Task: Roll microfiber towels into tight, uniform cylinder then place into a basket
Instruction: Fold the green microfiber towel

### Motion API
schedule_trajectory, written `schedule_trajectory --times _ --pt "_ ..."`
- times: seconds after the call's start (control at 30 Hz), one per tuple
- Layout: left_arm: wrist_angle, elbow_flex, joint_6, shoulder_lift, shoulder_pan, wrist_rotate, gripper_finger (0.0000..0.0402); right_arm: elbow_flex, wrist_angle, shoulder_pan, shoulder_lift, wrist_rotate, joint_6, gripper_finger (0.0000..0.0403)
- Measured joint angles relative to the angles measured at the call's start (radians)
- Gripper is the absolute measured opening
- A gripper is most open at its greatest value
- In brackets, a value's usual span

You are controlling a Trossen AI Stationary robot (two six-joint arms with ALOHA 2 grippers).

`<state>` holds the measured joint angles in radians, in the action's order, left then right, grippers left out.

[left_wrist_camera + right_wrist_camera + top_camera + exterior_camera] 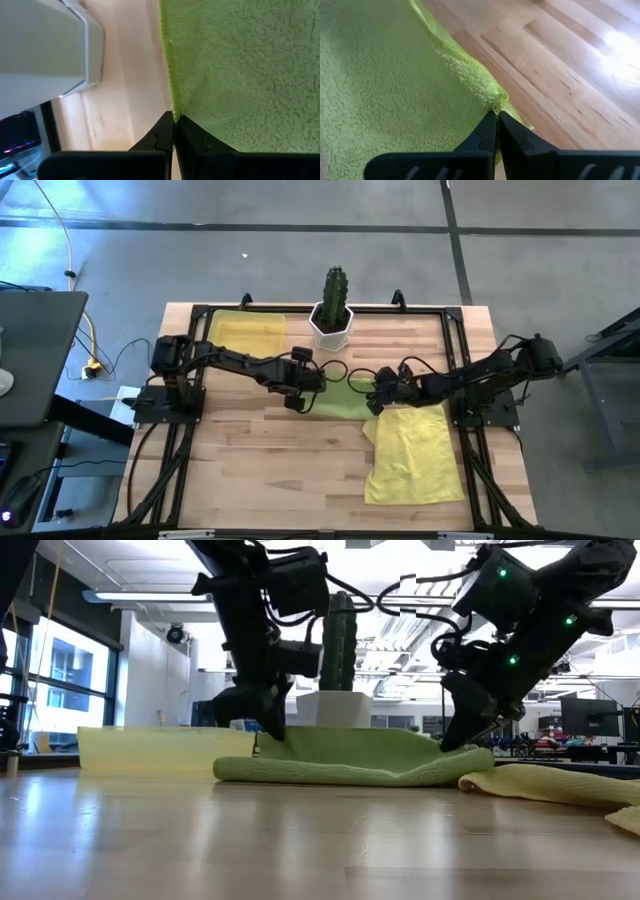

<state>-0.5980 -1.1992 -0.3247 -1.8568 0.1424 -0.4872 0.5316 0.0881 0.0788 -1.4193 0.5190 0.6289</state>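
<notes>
1. In the high view only the ends of the green towel (345, 397) are hidden under the two arms; a broad patch of it shows between them, in the middle of the worktop (280, 460).
2. The low view shows it better: one long, low, fuzzy green fold (350, 768) lying on the wood, its two ends lifted slightly.
3. The left gripper (173, 131) has its jaws closed on one edge of the green towel; the wrist view shows the dark tips pinched together right at the hem.
4. The right gripper (497, 126) has its jaws closed on a bunched corner at the towel's other end.
5. Towels: two. The yellow towel (412, 455) lies flat and creased near the right arm, one corner touching the green one; in the low view it is cut off at the picture's edge.
6. Basket: one, a shallow translucent yellow tray (248, 333) at the far left corner, well apart from both towels.
7. Pot: one, white and angular (331, 328), holding a ribbed green cactus (335, 288), just behind the green towel.
8. The worktop is pale wooden planks inside a black frame.
</notes>
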Motion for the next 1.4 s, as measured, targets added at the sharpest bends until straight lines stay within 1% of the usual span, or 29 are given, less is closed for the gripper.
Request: schedule_trajectory --times 0.1,0.2,0.27,0.43,0.57,0.6,0.7,0.77,0.83,1.0,1.23,1.3,1.4 --pt "0.000 0.000 0.007 0.000 0.005 0.008 0.0000 0.000 -0.001 0.000 0.000 0.004 -0.009 0.0003" --pt "0.002 0.000 0.008 0.000 0.010 0.009 0.0000 0.000 -0.001 0.000 0.000 0.025 -0.031 0.0020" --pt "0.004 0.000 0.011 0.000 0.014 0.015 0.0000 0.000 -0.001 0.000 0.000 0.037 -0.049 0.0039" --pt "0.005 0.000 0.034 0.000 0.015 0.030 0.0000 0.002 0.003 0.000 0.022 0.076 -0.155 0.0100" --pt "0.012 0.000 0.034 0.000 0.015 0.043 0.0000 0.032 0.037 0.000 0.086 0.072 -0.154 0.0129" --pt "0.019 0.000 0.034 0.000 0.015 0.043 0.0000 0.038 0.044 0.000 0.102 0.062 -0.144 0.0131" --pt "0.030 0.000 0.034 0.000 0.015 0.043 0.0000 0.043 0.020 -0.001 0.132 -0.014 -0.131 0.0133" --pt "0.034 0.000 0.034 0.000 0.015 0.043 0.0000 0.043 0.008 -0.001 0.126 -0.059 -0.130 0.0133" --pt "0.038 0.000 0.034 0.000 0.015 0.044 0.0000 0.044 -0.002 0.000 0.099 -0.082 -0.129 0.0133" --pt "0.043 0.000 0.052 0.000 0.015 0.044 0.0000 0.043 -0.003 0.000 0.008 -0.110 -0.101 0.0133" --pt "0.045 0.000 0.091 0.000 0.015 0.037 0.0001 0.043 -0.013 0.000 -0.101 -0.111 -0.087 0.0133" --pt "0.045 0.000 0.112 0.000 0.013 -0.001 0.0006 0.043 -0.015 0.000 -0.117 -0.111 -0.087 0.0133" --pt "0.041 0.000 0.154 0.000 0.011 -0.077 0.0027 0.043 -0.023 0.000 -0.131 -0.111 -0.086 0.0133"
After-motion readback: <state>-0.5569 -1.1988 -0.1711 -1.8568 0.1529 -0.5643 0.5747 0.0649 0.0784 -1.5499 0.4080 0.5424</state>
